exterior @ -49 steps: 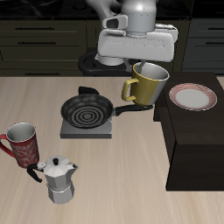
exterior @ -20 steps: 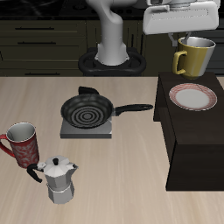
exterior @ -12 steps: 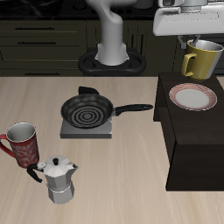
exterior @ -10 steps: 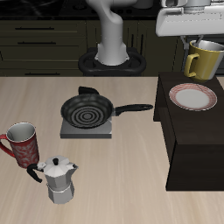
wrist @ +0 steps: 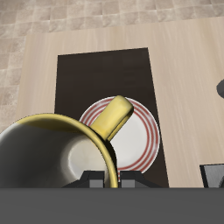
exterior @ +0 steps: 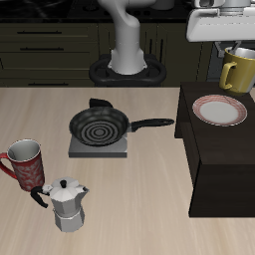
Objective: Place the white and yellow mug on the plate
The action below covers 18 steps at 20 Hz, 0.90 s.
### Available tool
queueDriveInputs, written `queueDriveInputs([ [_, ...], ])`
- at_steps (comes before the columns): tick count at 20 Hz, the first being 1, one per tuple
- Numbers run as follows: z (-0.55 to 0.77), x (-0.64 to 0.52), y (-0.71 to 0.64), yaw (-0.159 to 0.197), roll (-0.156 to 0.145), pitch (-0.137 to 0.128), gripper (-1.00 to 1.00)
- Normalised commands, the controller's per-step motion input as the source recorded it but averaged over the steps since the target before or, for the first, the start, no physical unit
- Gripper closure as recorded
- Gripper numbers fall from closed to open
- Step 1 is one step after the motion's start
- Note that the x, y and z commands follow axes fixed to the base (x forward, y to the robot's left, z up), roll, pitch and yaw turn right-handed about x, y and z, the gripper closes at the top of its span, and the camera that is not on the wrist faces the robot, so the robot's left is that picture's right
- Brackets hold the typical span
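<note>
A pale wooden table (exterior: 129, 199) stands before dark cabinets (exterior: 50, 40) — on it a dark block (exterior: 224, 159) carries the plate (exterior: 219, 111). The mug (exterior: 240, 69), olive-yellow and pale inside, hangs in the air above the plate, not touching. The gripper (exterior: 231, 46) grips its rim from above.

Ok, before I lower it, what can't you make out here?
- Tool grip: in the exterior view the frame edge cuts it off; in the wrist view the white and yellow mug hides it.
- Plate: the mug covers part of it in the wrist view.
- Mug height above the plate: unclear.
</note>
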Motion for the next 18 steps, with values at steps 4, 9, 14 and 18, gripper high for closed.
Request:
queueDriveInputs([
  [4, -0.11, 0.20, -0.24, 0.004, -0.059, 0.016, 1.00],
  [9, 0.02, 0.07, -0.17, 0.003, -0.014, -0.008, 1.00],
  [14, -0.23, 0.14, -0.12, 0.013, -0.023, 0.032, 1.00],
  [18, -0.34, 0.14, -0.07, 0.033, -0.015, 0.041, 1.00],
])
